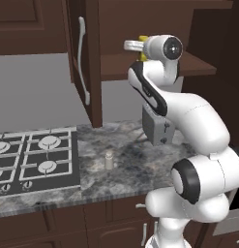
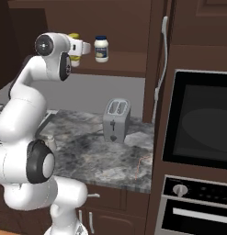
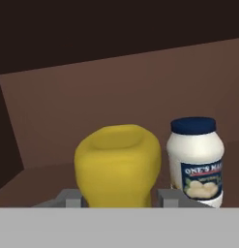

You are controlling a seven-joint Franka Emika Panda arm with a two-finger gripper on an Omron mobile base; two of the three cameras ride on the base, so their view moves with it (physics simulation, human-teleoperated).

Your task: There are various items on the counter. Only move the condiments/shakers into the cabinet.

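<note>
My gripper (image 3: 116,196) is shut on the slim yellow squeeze bottle (image 3: 118,164), whose body sits between the two fingers. The hand (image 2: 75,47) is up at the open cabinet's shelf (image 2: 119,69), and yellow (image 1: 143,38) shows above and below it. To the bottle's right the white jar with a dark blue lid (image 3: 196,162) stands upright on the shelf (image 2: 101,48). The small pale grey shaker (image 1: 109,160) stands alone on the speckled counter (image 1: 130,169), partly behind my arm in the right base view (image 2: 50,141).
The grey toaster (image 2: 116,120) stands on the counter below the shelf. The cabinet door (image 1: 84,63) is swung open, its long silver handle (image 1: 82,58) facing out. A black stovetop (image 1: 34,160) lies to the left, and a built-in oven (image 2: 202,119) to the right.
</note>
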